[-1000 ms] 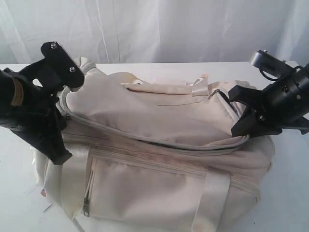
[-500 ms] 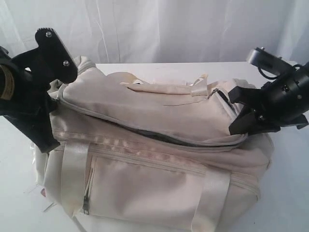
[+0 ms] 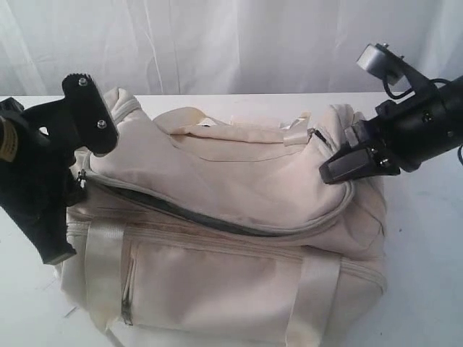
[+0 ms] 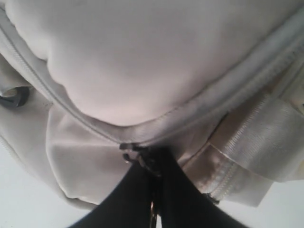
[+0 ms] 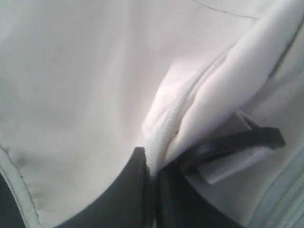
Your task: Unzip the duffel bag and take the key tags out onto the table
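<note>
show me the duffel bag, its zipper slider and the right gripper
duffel bag [image 3: 239, 173], exterior view, top flap fabric
zipper slider [image 4: 131, 152], left wrist view, its metal body
right gripper [image 3: 331, 171], exterior view, shut fingertips at the bag's end

I see the cream duffel bag [image 3: 239, 282] on the white table [image 3: 428, 246]. Its main zipper [image 3: 181, 215] gapes, dark inside.

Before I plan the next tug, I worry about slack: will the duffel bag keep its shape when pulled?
Probably floppy: the duffel bag puckers where the right pincer pinches its fabric. It likely drags across the table rather than tipping, since it lies low and wide.
</note>
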